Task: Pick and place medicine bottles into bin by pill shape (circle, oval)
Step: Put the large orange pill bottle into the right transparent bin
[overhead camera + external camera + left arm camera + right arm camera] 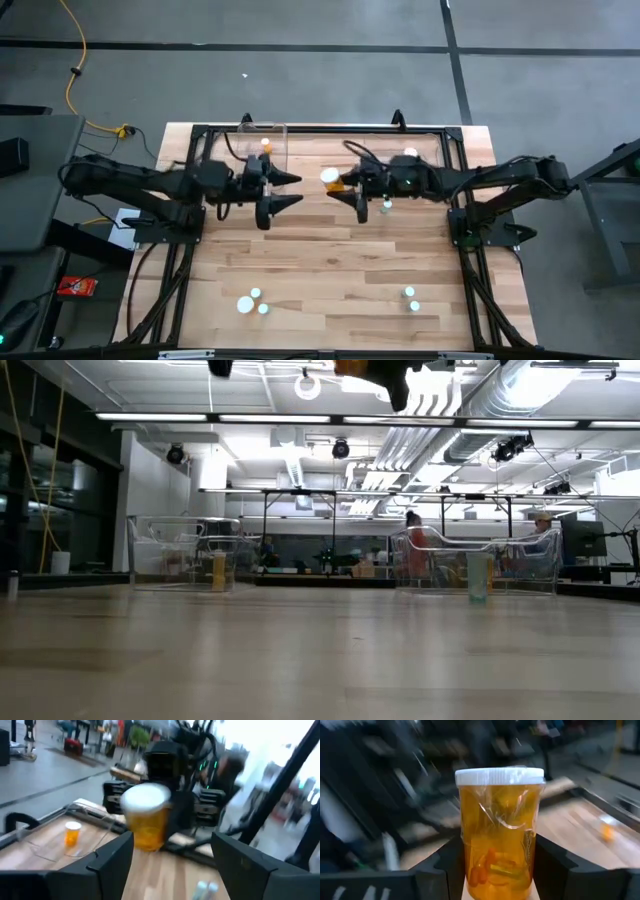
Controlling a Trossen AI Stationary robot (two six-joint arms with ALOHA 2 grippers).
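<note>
Right gripper (345,192): its two dark fingers are clamped on the lower body of an amber plastic medicine bottle with a round white cap (499,832); the bottle stands upright between the fingers (555,865), and orange oval pills lie at its bottom.
Held bottle, from above: it (331,178) hangs over the light wooden table (330,270), between the two grippers and just right of the clear plastic bin on the left (262,140).
Right arm pose: stretched level from the table's right side toward the middle, wrist pointing at the left arm.
Left gripper (292,190): fingers spread wide with nothing between them; they point at the held bottle, a short gap away. Its wrist view shows the bottle (146,817) framed between its fingers (112,860).
Left arm pose: stretched level from the table's left side, mirroring the right arm, beside the left bin.
Left bin contents: one amber bottle with a white cap (72,832) stands inside.
Other bottles: white-capped bottles sit well away from the left bin near the table's front edge, a cluster of three at front left (252,302) and a pair at front right (412,298).
Right bin (480,560): a second clear bin, level with the left one.
</note>
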